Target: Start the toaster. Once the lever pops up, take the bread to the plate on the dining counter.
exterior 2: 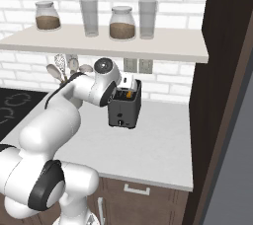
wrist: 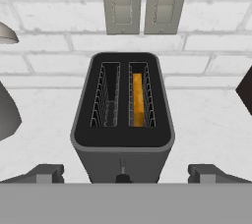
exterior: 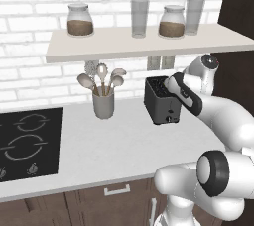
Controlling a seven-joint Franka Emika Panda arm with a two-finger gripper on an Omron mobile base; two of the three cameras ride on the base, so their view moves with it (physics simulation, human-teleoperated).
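The white arm point(exterior 2: 74, 93) reaches over the grey worktop point(exterior 2: 148, 150) to the dark toaster point(exterior 2: 126, 108), an orange-tan bread point(exterior 2: 129, 93) showing at its top.

- White arm reaches forward, hand pointing down over the toaster point(wrist: 123, 115).
- Gripper point(wrist: 125, 173) hovers just above its front edge, jaws spread wide, holding nothing.

dark grey-black toaster point(wrist: 123, 134) with an orange-tan bread point(wrist: 138, 99) slice in one slot; pale grey speckled surface point(exterior: 124, 145); white brick wall point(exterior: 30, 76); black hob point(exterior: 27, 143) with pale ring markings; grey utensil cup point(exterior: 103, 103); brown-filled jars point(exterior: 80, 20).
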